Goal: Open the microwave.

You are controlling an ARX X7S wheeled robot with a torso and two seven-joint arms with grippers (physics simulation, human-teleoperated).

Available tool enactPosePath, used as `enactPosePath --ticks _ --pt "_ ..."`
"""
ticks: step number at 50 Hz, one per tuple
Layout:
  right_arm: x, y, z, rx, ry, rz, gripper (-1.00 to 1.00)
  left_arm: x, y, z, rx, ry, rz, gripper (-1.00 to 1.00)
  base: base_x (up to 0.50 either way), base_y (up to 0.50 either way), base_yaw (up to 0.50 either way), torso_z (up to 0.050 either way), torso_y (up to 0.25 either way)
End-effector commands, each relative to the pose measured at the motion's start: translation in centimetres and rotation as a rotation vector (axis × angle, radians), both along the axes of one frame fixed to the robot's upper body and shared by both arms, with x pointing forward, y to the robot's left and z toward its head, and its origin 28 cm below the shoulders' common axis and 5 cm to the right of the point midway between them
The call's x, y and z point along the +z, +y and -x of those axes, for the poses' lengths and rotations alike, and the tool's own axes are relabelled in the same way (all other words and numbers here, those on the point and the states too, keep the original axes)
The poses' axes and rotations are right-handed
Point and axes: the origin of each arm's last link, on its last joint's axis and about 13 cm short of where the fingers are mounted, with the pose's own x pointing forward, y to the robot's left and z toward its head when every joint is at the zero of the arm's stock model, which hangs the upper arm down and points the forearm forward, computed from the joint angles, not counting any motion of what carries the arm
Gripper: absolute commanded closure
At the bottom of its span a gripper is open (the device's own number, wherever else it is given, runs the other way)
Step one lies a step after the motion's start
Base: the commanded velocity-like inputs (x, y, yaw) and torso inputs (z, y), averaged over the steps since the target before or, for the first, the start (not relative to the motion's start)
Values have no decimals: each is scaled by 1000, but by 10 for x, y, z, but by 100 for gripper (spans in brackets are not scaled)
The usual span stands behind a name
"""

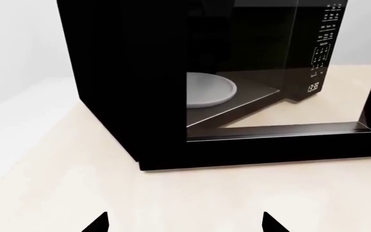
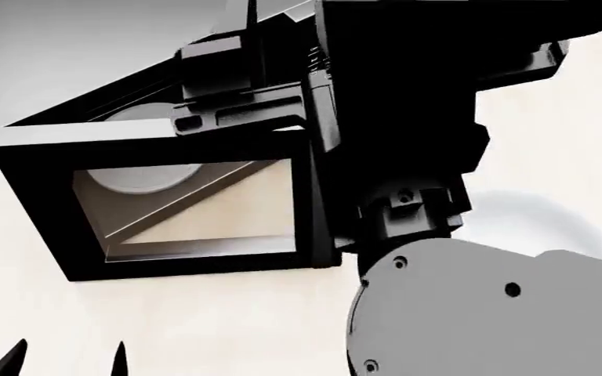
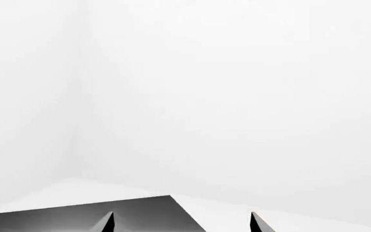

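L gripper [image 1: 184,223]: fingers apart, holding nothing, low over the pale table [image 1: 56,183], near side. R gripper [image 3: 180,223]: fingers apart, empty, above a dark top surface. Microwave [image 1: 127,82]: on table beyond L gripper, door [image 2: 191,202] swung open, white turntable [image 1: 210,90] visible inside, keypad [image 1: 322,46] far side.

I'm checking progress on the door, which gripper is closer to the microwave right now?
Right, probably. The left gripper hangs open out in front of the microwave, whose door is swung open. The right gripper, also open, faces a blank wall above the microwave's dark top.
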Motion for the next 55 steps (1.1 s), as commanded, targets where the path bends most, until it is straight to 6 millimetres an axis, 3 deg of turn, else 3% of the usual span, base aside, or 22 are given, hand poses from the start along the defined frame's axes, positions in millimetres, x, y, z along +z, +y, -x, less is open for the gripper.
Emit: enactPosePath --ticks 1,15,23,35,55 --pt "38 -1 -23 71 137 41 -100 -1 -1 0 -7 2 0 -100 0 0 0 0 0" --pt "75 1 -56 74 390 180 -100 -2 -3 0 -12 2 0 -100 0 0 0 0 0" --pt "93 -5 -72 54 492 160 -100 -3 -3 1 -16 7 0 -100 0 0 0 0 0" --pt "98 -8 -88 34 590 169 -100 -1 -3 0 -16 5 -3 -100 0 0 0 0 0" --pt "78 -3 -108 20 650 179 -100 0 -4 0 -17 2 -8 -100 0 0 0 0 0"
